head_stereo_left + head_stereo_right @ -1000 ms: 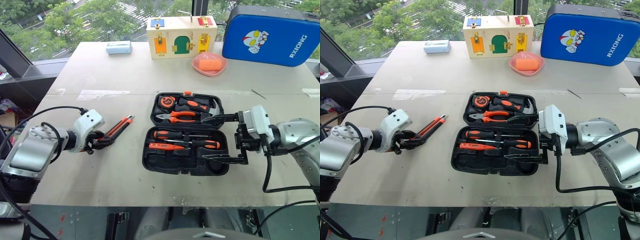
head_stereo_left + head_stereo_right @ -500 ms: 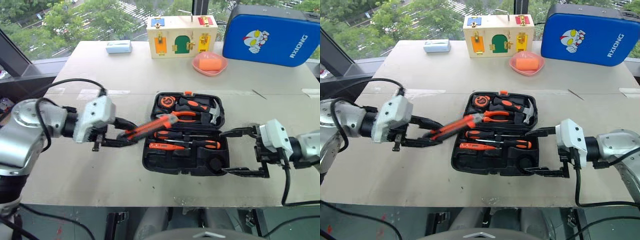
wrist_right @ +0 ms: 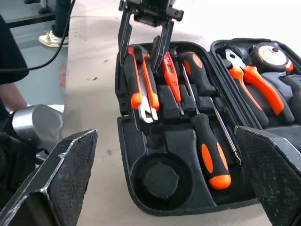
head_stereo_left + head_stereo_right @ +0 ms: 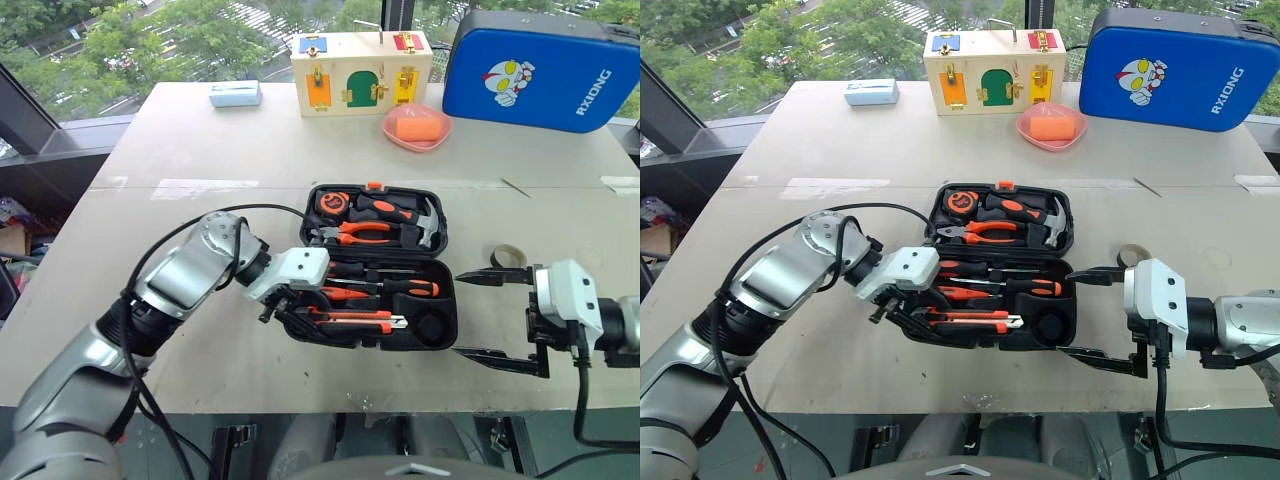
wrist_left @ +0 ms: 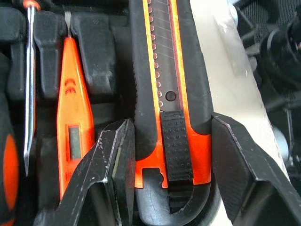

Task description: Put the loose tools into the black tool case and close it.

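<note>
over the black tool case (image 4: 440, 330), left gripper (image 5: 171, 141) clamps utility knife (image 5: 167, 70); right gripper (image 4: 487, 316) gapes wide.

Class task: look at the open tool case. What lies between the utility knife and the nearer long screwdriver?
The slim orange tester screwdriver lies between the utility knife and the long screwdriver, in the black tool case; the right wrist view shows it.

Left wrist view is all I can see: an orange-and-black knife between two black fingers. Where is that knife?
Observer: The utility knife lies in the front row of the open black tool case, with the left end effector around it.
Operator: Is anything left outside?
Observer: Yes, a tape roll sits on the table, right of the case.
Operator: And the other arm?
Observer: The right end effector hangs open beside the case's right edge, holding nothing.
</note>
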### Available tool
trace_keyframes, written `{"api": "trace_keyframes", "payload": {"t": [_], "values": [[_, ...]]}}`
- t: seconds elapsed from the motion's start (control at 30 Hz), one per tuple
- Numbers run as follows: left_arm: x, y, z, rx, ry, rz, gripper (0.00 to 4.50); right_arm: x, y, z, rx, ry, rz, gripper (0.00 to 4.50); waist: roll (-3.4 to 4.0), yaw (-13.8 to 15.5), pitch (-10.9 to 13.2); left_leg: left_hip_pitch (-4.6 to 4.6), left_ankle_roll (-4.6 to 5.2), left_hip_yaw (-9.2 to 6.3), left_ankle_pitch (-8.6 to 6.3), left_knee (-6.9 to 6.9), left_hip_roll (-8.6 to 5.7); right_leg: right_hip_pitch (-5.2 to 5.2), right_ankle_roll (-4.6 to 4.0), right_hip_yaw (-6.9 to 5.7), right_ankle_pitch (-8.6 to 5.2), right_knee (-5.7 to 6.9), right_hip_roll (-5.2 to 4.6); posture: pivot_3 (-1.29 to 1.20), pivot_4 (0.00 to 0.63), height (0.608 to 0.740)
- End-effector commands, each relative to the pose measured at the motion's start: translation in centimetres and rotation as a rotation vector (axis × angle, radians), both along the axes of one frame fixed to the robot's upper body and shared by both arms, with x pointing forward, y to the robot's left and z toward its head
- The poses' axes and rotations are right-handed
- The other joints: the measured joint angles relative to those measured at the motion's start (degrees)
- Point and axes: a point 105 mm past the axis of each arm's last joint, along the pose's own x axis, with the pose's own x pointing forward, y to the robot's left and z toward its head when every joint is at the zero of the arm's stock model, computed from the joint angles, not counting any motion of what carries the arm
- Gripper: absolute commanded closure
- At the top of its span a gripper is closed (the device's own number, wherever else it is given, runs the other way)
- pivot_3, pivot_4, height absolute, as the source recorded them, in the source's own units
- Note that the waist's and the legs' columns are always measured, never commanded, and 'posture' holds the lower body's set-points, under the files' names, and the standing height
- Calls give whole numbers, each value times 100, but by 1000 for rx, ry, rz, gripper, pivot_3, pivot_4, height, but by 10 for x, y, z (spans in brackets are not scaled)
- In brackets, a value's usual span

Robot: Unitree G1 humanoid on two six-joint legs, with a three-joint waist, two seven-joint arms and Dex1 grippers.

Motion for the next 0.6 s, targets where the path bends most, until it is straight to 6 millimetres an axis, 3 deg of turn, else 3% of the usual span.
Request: {"api": "trace_keyframes", "payload": {"t": [0.03, 0.13, 0.17, 0.3, 0.57, 0.6], "values": [[2, -5, 5, -10, -24, -21, 2598, 1, 1, 9, 15, -45, -12, 0, 0, -1, 0, 1, 0, 0, 0, 1, 0, 2, 0, 0, 0, 0, 0, 0, 150, 735], [3, -5, 3, 4, -22, -14, 2598, 2, 1, 9, 17, -47, -14, 0, 0, -1, 0, 1, -2, 0, 1, 1, 0, 1, 0, 0, 0, 0, 0, 0, 150, 735], [2, -5, 3, 4, -15, -10, 1569, 2, 2, 10, 19, -47, -14, 0, 0, -1, 0, 1, -2, -2, 1, 1, 0, 1, 0, -1, 0, 0, 0, 0, 150, 735], [1, -3, 8, 5, -29, -15, 132, 3, 2, 10, 24, -46, -12, 0, 0, 6, 0, 1, -3, -3, 2, 1, 0, 1, 0, -2, 0, 0, -1, 0, 150, 735], [-4, -14, 36, -94, -34, 1, 17, 6, 2, 10, 29, -42, -3, 0, -1, 5, 0, 0, -1, -7, 1, 8, 0, 5, 1, -9, 0, 1, -1, 0, 150, 735], [-5, -15, 36, -98, -38, -2, 524, 6, 2, 10, 29, -43, -2, 0, -1, 4, 0, 1, -2, -7, 1, 8, 0, 5, 1, -9, 0, 1, -1, 0, 150, 735]]}}
